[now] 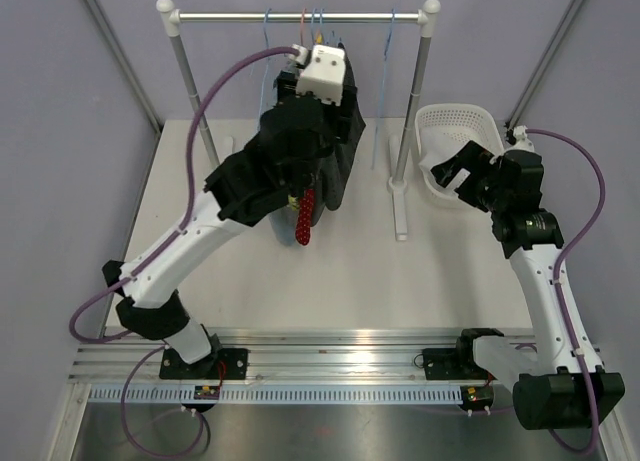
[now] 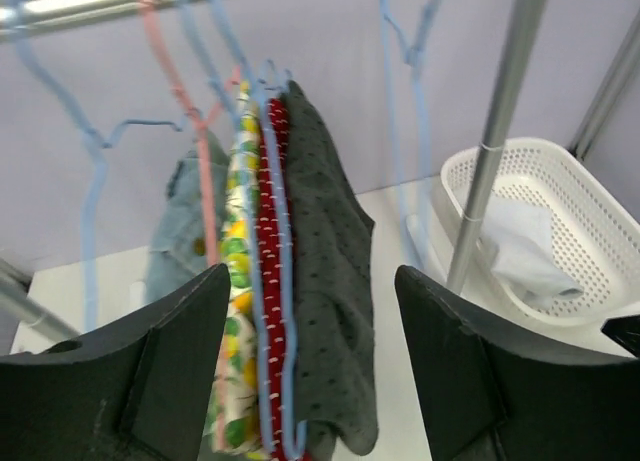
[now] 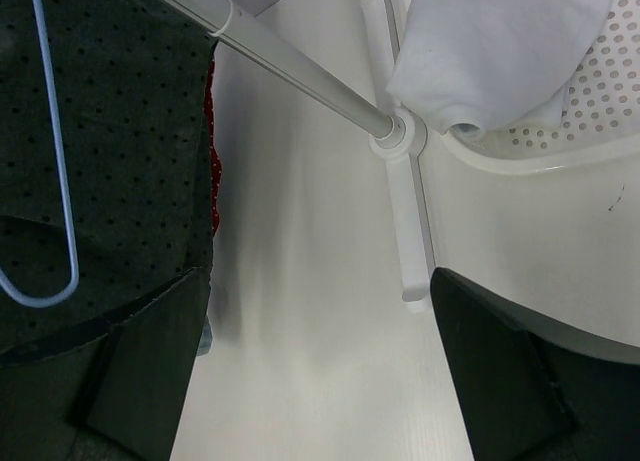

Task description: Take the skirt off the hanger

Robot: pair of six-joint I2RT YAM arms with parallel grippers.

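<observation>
Garments [image 2: 330,281] show four fabrics at left wrist; overhead, left arm [image 1: 190,243] covers most.

On my feed the white counter [image 1: 380,281] carries a garment rack [image 1: 412,111] standing across its 12 o'clock side. The rack's right foot [image 1: 401,216] lies flat on the surface toward 1 o'clock. At 2 o'clock I see a white perforated basket [image 1: 452,109] just beside that post. A metal rail [image 1: 340,346] runs along the 6 o'clock edge.
</observation>
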